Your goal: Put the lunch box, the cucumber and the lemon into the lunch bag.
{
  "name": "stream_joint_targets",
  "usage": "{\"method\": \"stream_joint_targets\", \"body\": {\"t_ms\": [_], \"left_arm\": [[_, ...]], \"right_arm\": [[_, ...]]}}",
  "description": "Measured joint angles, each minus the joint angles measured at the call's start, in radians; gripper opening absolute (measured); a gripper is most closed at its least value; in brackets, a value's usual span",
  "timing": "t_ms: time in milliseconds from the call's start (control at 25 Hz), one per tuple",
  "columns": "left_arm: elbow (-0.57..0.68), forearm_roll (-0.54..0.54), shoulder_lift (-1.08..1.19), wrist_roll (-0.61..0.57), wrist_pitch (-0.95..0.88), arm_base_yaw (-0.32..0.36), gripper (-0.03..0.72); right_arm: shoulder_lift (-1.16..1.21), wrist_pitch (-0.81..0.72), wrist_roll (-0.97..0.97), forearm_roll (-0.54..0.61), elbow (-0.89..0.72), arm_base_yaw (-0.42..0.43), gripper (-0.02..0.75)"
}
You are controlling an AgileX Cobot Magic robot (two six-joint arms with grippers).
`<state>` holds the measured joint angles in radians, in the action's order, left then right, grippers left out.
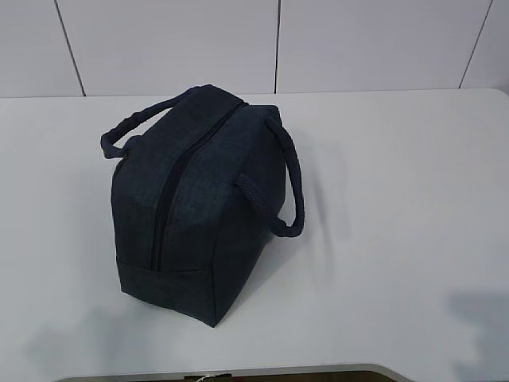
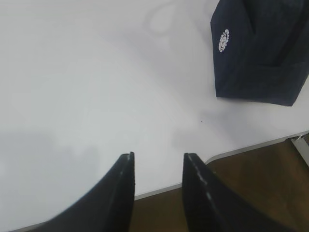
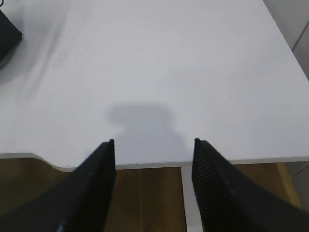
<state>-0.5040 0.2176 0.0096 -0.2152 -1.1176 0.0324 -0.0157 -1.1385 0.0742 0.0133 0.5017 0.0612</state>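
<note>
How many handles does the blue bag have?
2. One handle arches off the lunch bag at its upper left, toward the wall. The other handle hangs down its right side. Nothing suggests a hidden third.

A plain test room or lab, by the look of it — a bare white counter [image 1: 398, 239] with a rounded front edge stands against a pale panelled wall [image 1: 159, 40] with thin dark seams, and brown flooring [image 3: 145, 193] shows below the counter's edge.

Lunch bag [image 2: 260, 53] in full view; contents hidden.
</note>
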Motion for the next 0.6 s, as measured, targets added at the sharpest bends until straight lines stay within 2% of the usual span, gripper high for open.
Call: {"method": "stream_joint_targets", "body": {"t_ms": [600], "left_arm": [[0.000,0.000,0.000,0.000,0.000,0.000,0.238]], "right_arm": [[0.000,0.000,0.002,-0.038,0.000,0.000,0.419]]}}
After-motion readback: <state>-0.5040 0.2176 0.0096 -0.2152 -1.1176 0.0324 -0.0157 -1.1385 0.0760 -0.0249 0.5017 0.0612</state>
